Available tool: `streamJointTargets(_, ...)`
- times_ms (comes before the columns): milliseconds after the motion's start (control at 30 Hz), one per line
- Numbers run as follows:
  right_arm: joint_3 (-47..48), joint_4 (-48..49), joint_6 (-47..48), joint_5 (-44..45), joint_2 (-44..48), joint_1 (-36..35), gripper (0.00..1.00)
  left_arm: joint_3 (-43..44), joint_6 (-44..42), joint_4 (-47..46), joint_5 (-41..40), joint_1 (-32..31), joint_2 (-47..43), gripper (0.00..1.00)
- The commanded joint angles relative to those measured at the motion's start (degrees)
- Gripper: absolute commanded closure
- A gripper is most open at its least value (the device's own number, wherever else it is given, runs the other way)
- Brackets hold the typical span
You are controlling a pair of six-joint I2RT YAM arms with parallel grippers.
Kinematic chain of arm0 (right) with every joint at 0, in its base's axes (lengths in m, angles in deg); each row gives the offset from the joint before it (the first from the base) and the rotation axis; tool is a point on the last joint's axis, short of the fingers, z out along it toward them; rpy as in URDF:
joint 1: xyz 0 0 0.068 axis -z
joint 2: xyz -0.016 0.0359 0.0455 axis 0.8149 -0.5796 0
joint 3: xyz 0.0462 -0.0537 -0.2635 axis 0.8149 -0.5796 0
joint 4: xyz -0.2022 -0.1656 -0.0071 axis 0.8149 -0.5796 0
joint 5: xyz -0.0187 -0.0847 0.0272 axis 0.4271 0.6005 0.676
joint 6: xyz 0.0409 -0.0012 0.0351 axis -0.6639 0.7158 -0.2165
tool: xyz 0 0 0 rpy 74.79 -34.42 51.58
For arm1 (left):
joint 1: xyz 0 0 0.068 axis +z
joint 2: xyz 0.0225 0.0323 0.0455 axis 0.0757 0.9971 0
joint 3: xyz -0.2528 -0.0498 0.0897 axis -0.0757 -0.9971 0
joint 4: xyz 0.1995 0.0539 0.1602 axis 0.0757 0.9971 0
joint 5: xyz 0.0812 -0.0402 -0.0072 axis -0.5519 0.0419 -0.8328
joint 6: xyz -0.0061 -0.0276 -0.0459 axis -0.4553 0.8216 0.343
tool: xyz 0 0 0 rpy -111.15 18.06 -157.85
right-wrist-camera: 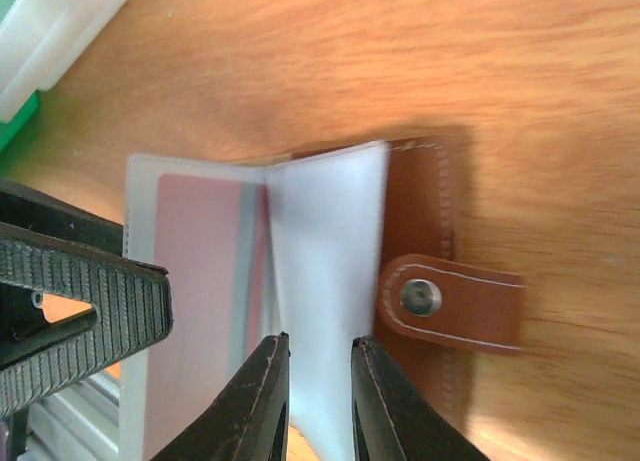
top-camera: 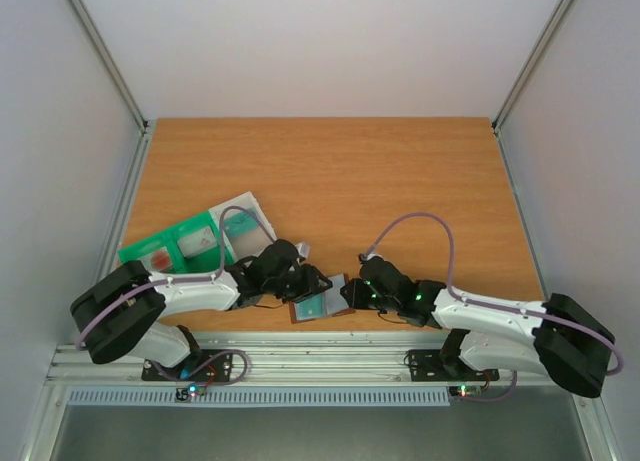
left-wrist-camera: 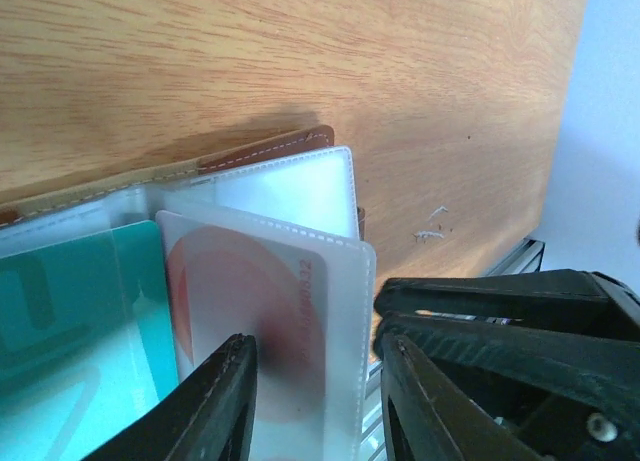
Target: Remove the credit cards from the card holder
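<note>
While the small brown leather card holder [top-camera: 318,307] lies open on the wooden tabletop [top-camera: 350,161] between the two arms, both grippers hang over it from opposite sides. The left gripper [left-wrist-camera: 318,349] has its jaws apart. A frosted clear plastic pocket leaf [left-wrist-camera: 345,281], holding a whitish credit card with a round red blotch [left-wrist-camera: 250,311], fills the gap between them. The left-hand finger overlaps that leaf's face and the other finger stands just beside its outer edge; neither pad visibly presses on it. Out past the left-hand finger a teal-green card [left-wrist-camera: 70,321] lies in the neighbouring pocket.

The right gripper [right-wrist-camera: 320,343] has its jaws close together, leaving a narrow gap. An upright whitish plastic leaf [right-wrist-camera: 325,241] of the holder runs straight into that gap, but I cannot tell whether the pads pinch it. Just right of those jaws sits the brown cover's snap strap [right-wrist-camera: 450,301], and left of them a pinkish card [right-wrist-camera: 200,281] in its sleeve.
</note>
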Motion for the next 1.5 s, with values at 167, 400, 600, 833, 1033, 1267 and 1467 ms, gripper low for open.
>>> streamJointTargets(167,0.09,-12.52,1.96,10.83,10.66,-0.30,0.79,1.88,-1.61,-5.74,1.14,-0.40,2.72,0.65)
streamJointTargets(400,2.58,-13.36,4.07,8.60,10.09,-0.35,0.78,0.81,-1.35,-4.75,-0.48,-0.46,0.76,0.60)
streamJointTargets(600,5.00,-14.92,6.45,6.11,9.61,-0.30,0.76,-0.67,-1.88,-1.51,-2.99,-0.44,-2.06,0.53)
streamJointTargets(833,7.67,-12.36,7.62,1.01,2.25,-0.30,0.76,-2.27,-1.80,-0.28,-3.96,-0.42,-2.48,0.59)
streamJointTargets(1033,9.43,-10.32,7.76,-3.46,-4.01,-0.30,0.78,-3.25,-2.17,-0.99,-4.14,-0.40,-1.23,0.63)
streamJointTargets(1267,7.57,-12.12,5.80,0.29,-10.70,-0.30,0.83,-3.44,-2.88,0.68,-4.64,-0.40,1.41,0.65)
streamJointTargets(1467,4.70,-9.57,3.18,-0.01,-15.25,-0.30,0.86,-2.75,-2.38,0.16,-4.68,-0.40,1.94,0.65)
